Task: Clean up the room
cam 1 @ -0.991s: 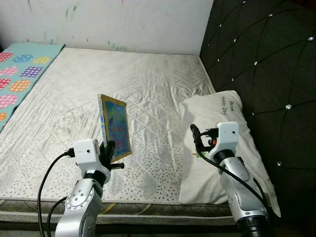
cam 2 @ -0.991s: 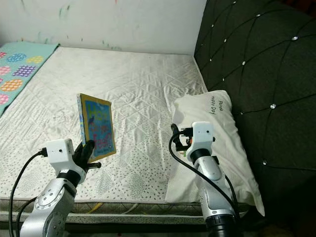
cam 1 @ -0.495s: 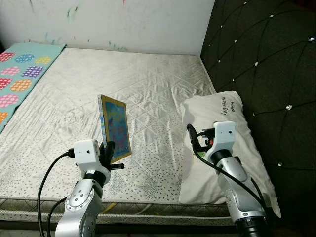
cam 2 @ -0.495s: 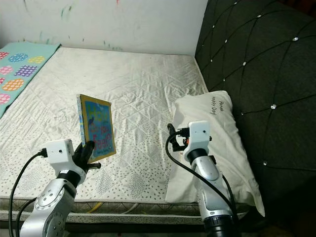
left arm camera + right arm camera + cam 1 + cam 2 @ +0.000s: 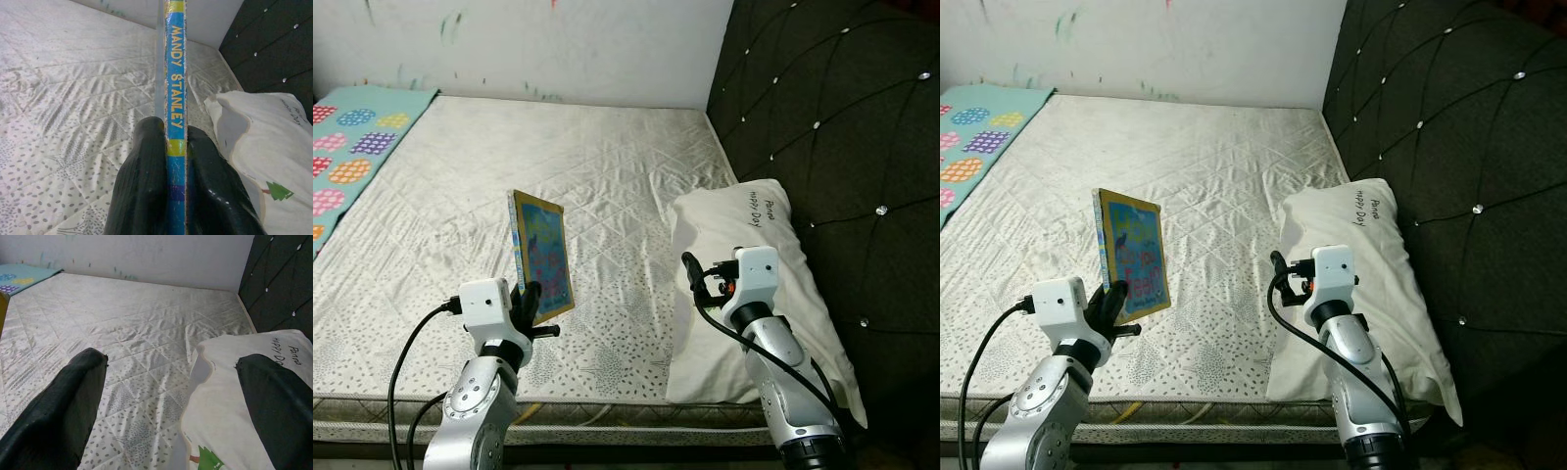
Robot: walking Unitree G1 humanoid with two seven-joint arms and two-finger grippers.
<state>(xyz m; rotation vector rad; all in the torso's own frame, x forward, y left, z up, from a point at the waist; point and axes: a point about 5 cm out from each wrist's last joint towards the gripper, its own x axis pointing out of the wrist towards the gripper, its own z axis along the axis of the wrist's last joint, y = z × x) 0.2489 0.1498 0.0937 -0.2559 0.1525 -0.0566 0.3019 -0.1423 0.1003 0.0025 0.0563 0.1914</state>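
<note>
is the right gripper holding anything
No, the right gripper is open, its two fingers spread wide above the mattress and pillow with nothing between them.

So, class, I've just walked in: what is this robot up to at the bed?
The left hand is shut on a picture book, holding it upright by its lower edge above the mattress. The right hand is open, hovering over the near edge of the white pillow that lies against the dark headboard. A patterned blanket lies at the bed's left.
</note>
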